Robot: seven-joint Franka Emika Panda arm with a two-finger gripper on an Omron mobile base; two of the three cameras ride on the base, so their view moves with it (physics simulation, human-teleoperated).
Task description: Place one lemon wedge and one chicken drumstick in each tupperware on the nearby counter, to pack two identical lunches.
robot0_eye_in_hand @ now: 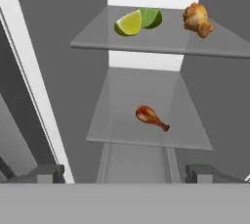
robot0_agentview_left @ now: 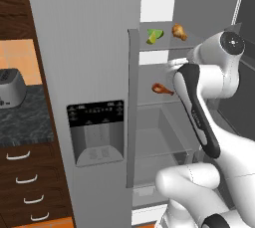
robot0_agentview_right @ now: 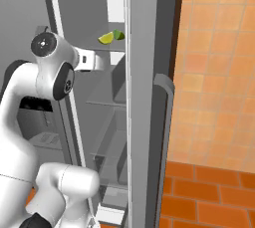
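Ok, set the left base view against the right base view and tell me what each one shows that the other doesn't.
Left base view alone: two drumsticks, one on the upper fridge shelf and one on the shelf below, plus a toaster on the counter and the dispenser panel. Right base view alone: the fridge door handle. Both: the lemon wedges on the upper shelf and the robot's white arm.

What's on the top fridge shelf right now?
On the top shelf lie two lemon wedges, one yellow and one green, touching, and a drumstick to their right. The green wedge is partly hidden behind the yellow one.
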